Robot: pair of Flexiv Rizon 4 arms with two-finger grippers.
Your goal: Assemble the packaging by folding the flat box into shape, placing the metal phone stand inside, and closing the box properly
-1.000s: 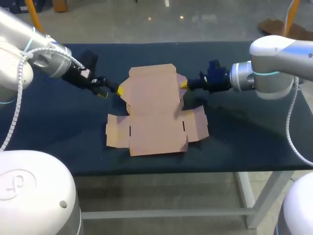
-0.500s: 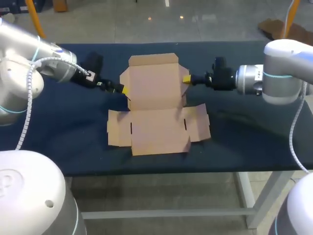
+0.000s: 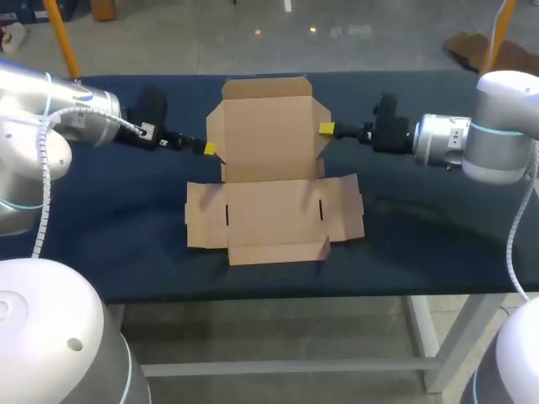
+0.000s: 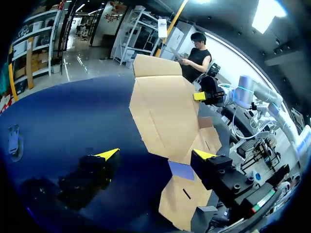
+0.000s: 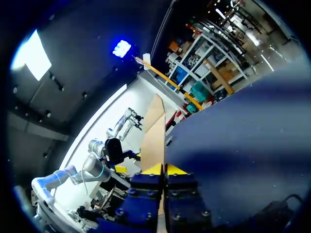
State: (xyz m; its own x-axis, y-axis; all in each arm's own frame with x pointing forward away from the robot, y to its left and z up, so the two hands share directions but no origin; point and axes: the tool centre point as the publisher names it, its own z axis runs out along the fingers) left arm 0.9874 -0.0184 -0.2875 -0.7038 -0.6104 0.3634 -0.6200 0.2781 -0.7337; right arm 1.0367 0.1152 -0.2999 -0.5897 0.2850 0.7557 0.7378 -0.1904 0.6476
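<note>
Over the last second the rear panel of the cardboard box has swung up from lying almost flat to standing well tilted. Both claws have drawn back toward the table's far edge with it.

In the head view, the box lies in the middle of the dark blue table. Its front part is flat on the cloth, with side flaps spread to either side. The raised rear panel has a small flap along its top edge and one down each side. The left claw comes in from the left and sits at the panel's left side flap. The right claw comes in from the right and sits at the right side flap, a little higher.

In the left wrist view, the left claw has its fingertips wide apart. One is over bare table and the other is over the flat cardboard, with nothing clamped between them. The rear panel rises just ahead. The right claw shows at the panel's far edge.

In the right wrist view, the right claw has its fingers pressed close together, pinching the box's side flap, which is seen edge-on. The table stretches away beside it. The left arm shows beyond the cardboard.
</note>
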